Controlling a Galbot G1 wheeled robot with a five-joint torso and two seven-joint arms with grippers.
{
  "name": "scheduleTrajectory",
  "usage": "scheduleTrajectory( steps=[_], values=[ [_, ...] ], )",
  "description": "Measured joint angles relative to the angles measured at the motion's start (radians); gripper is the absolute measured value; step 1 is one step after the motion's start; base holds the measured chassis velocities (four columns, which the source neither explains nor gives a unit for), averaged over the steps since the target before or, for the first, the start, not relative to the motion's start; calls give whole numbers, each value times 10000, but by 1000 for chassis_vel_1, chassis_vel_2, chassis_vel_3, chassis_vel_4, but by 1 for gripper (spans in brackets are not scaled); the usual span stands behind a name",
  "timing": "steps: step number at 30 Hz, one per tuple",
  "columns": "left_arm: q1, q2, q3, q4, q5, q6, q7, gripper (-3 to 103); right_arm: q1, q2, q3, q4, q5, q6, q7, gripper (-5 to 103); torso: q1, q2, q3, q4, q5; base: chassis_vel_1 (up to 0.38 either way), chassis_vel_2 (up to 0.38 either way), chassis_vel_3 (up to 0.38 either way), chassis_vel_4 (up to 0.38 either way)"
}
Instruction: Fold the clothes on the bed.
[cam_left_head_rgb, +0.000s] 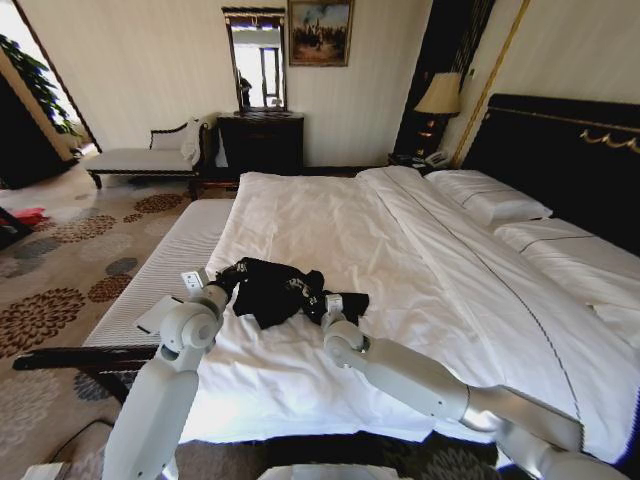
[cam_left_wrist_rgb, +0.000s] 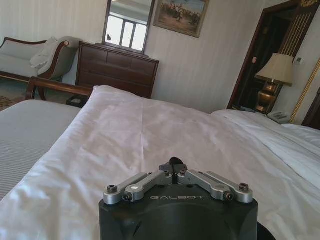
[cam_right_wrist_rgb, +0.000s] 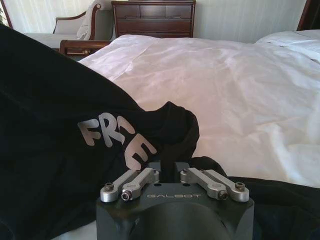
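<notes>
The bed (cam_left_head_rgb: 420, 250) is carrying a white duvet (cam_left_head_rgb: 330, 230) spread over most of it, with white pillows (cam_left_head_rgb: 490, 200) lying by the dark headboard (cam_left_head_rgb: 560, 150). A crumpled black T-shirt (cam_left_head_rgb: 275, 288) is lying on the duvet near the foot edge.

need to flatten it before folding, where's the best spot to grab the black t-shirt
The black T-shirt lies bunched near the bed's foot. Probably grip the outer edges of the heap, one per tool, from the foot side: the left tool and right tool already flank it.
</notes>
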Motion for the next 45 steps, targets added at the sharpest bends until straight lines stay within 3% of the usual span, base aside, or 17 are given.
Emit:
scheduleTrajectory(
  steps=[3, 4, 5, 11, 13, 22, 28, 34, 41, 45],
  values=[
    [2, -1, -2, -2, 0, 0, -2, 0, -42, -38, 13, 39, -46, 54, -84, 13, 0, 0, 0, 0, 0, 0, 0, 0, 0],
    [17, -1, -30, -27, -2, -4, -2, 0, -94, -84, 71, 112, -106, 128, -185, 3, 0, 0, 0, 0, 0, 0, 0, 0, 0],
    [21, 1, -47, -43, -5, -6, -3, 0, -115, -98, 102, 142, -122, 150, -218, 1, 0, 0, 0, 0, 1, 0, 0, 0, 0],
    [68, 65, -293, -195, -105, -56, -3, 0, -373, -138, 672, 385, -459, 584, -793, 0, 0, 0, 0, 0, 0, 0, 0, 0, 0],
    [179, 144, -571, -405, -263, -101, -4, 0, -636, -198, 1322, 533, -943, 1029, -1538, 0, 0, 0, 0, 1, 1, 0, 0, 0, 0],
    [643, 463, -1401, -1284, -496, -344, 152, 0, -1315, -691, 3218, 1320, -1609, 2033, -3217, 0, 0, 0, -1, -1, 0, 0, 0, 0, 0],
    [960, 749, -2054, -2029, -772, -833, 303, 0, -1783, -1129, 4465, 2091, -1962, 2887, -4277, 0, 0, 0, 0, 0, 1, 0, 0, 0, 0],
    [1521, 830, -2792, -2985, -1227, -1435, 540, 0, -2771, -1726, 5922, 3510, -1487, 3660, -5623, 0, -1, 1, -1, 0, 2, 0, 0, 0, 0],
    [2048, 952, -3790, -3805, -1996, -1737, 615, 0, -3877, -2291, 7355, 4700, -950, 4169, -6813, 0, -1, 1, -1, 1, 0, 0, 0, 0, 0],
    [2535, 1160, -4718, -4209, -2666, -1991, 799, 0, -4855, -2877, 8837, 5488, -187, 4588, -8189, 0, -1, 1, -1, -3, 3, 0, 0, 0, 0]
  ],
)
